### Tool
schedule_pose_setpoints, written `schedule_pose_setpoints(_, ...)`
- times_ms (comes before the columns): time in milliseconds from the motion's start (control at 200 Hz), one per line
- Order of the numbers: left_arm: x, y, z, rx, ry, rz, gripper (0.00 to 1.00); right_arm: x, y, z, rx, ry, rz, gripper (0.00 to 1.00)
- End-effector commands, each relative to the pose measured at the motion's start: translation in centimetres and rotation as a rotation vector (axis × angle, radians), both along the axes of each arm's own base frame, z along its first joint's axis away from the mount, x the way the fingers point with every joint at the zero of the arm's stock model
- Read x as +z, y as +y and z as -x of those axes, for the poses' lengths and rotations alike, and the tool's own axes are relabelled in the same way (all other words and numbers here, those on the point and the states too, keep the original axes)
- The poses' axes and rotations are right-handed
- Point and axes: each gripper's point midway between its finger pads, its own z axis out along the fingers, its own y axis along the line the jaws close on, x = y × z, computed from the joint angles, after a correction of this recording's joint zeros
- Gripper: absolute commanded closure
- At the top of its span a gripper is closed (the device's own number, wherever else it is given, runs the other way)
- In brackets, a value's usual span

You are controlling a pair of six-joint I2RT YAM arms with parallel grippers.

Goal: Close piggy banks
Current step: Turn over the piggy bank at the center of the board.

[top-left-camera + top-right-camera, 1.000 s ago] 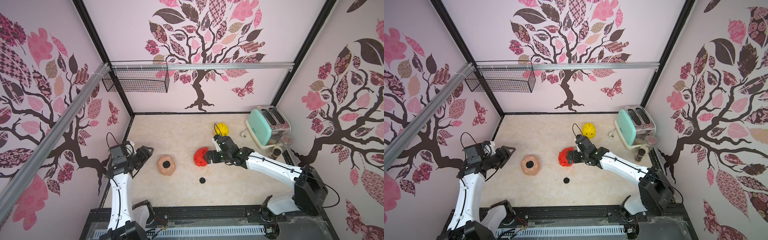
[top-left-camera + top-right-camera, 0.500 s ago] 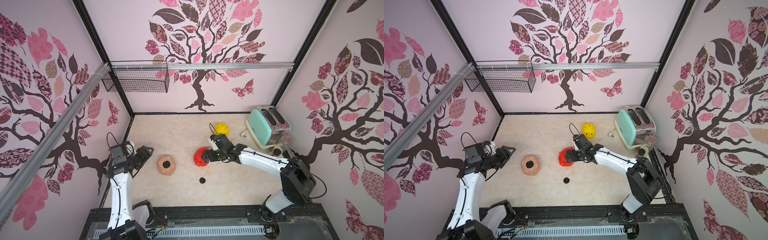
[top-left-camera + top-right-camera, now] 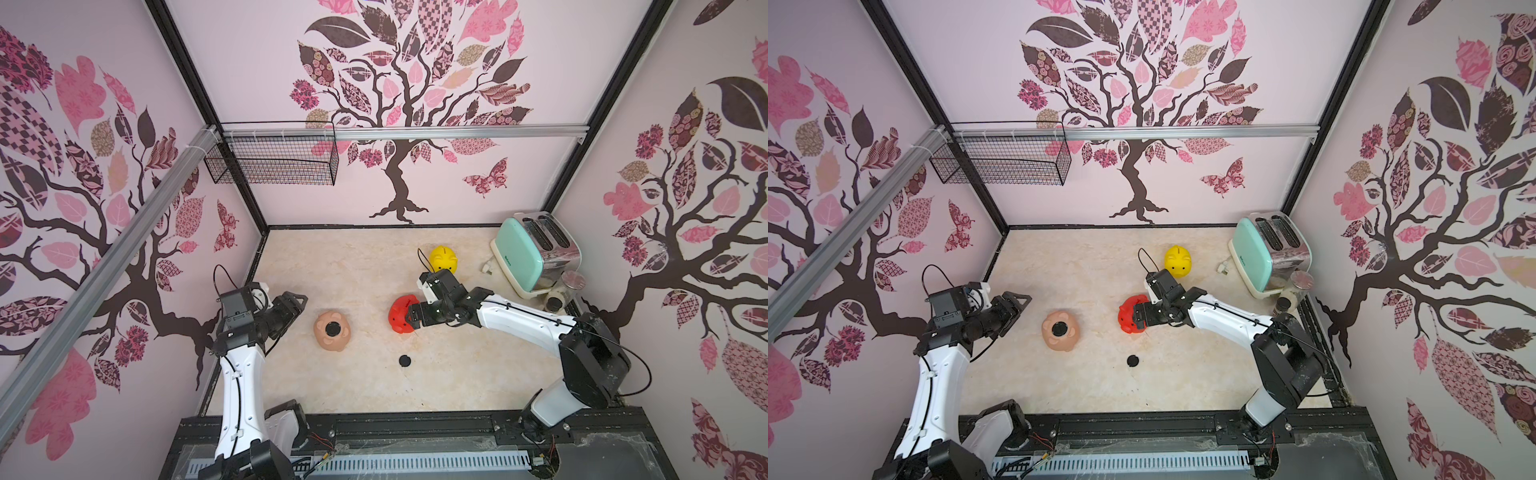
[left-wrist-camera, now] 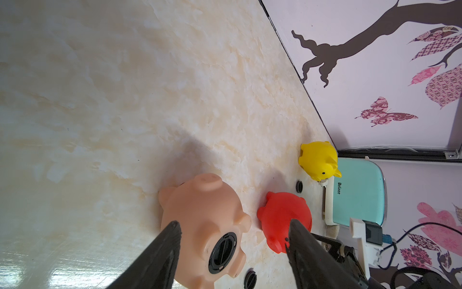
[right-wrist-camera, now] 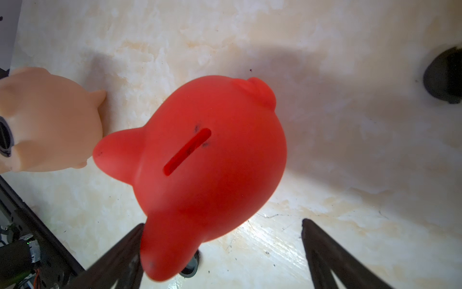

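Note:
Three piggy banks sit on the marbled table. The peach-pink one [image 3: 332, 331] [image 4: 200, 207] lies belly up with a black plug [image 4: 222, 251] in its hole. The red one [image 3: 398, 314] [image 5: 212, 155] shows its coin slot in the right wrist view. The yellow one [image 3: 444, 259] stands upright further back. My right gripper [image 3: 411, 318] [image 5: 222, 240] is open around the red pig's near end, one finger [image 5: 125, 250] close against it. My left gripper [image 3: 293, 305] [image 4: 232, 232] hangs open left of the peach pig, holding nothing.
A loose black plug [image 3: 404, 360] [image 4: 250, 279] lies in front of the red pig. Another plug [image 4: 299, 186] lies between the red and yellow pigs. A mint-green toaster [image 3: 532, 253] and a jar [image 3: 565, 289] stand at the back right. A wire basket [image 3: 274, 156] hangs on the back wall.
The right arm's elbow has swung left while its gripper stayed at the red pig, edging slightly closer. The left arm and the pigs have not moved.

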Motion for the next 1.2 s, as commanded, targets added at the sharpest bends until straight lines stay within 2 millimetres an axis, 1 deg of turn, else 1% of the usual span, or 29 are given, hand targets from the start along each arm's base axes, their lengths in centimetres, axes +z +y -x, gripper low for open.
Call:
schedule_pose_setpoints(0,-0.1,0.0,-0.1,-0.004,-0.006,-0.007,0.3,0.5,-1.0,-0.5,-0.014,-0.012,0.049,0.04)
schedule_pose_setpoints(80,-0.1,0.0,0.0,-0.003,-0.003,-0.005,0.3,0.6,-1.3,-0.4,-0.01,-0.011,0.066,0.04)
schedule_pose_setpoints(310,-0.1,0.0,-0.1,-0.003,-0.004,-0.006,0.3,1.2,-2.8,-0.8,-0.024,-0.042,0.127,0.04)
schedule_pose_setpoints(500,-0.1,0.0,-0.1,-0.004,-0.003,-0.005,0.3,1.9,-3.4,-1.1,-0.037,-0.065,0.148,0.04)
schedule_pose_setpoints(530,-0.1,0.0,-0.1,-0.004,-0.003,-0.005,0.3,2.1,-3.3,-1.2,-0.032,-0.07,0.139,0.04)
schedule_pose_setpoints(580,-0.1,0.0,-0.1,-0.005,-0.003,-0.004,0.3,2.6,-2.4,-0.8,-0.004,-0.067,0.087,0.05)
schedule_pose_setpoints(695,-0.1,0.0,-0.1,-0.007,-0.005,-0.005,0.3,4.6,0.3,0.1,0.078,-0.072,-0.081,0.05)
schedule_pose_setpoints(780,-0.1,-0.1,-0.1,-0.008,-0.006,-0.006,0.3,5.7,0.8,-0.5,0.06,-0.108,-0.129,0.06)
schedule_pose_setpoints(885,-0.1,0.0,-0.1,-0.006,-0.006,-0.005,0.3,5.4,0.8,-1.4,0.022,-0.108,-0.122,0.07)
schedule_pose_setpoints(985,-0.1,0.0,-0.1,-0.006,-0.004,-0.004,0.3,4.4,0.9,-1.7,0.003,-0.083,-0.107,0.11)
schedule_pose_setpoints(1195,-0.2,0.0,-0.1,-0.007,-0.002,-0.004,0.3,2.8,-0.1,-2.0,-0.04,-0.075,-0.055,0.17)
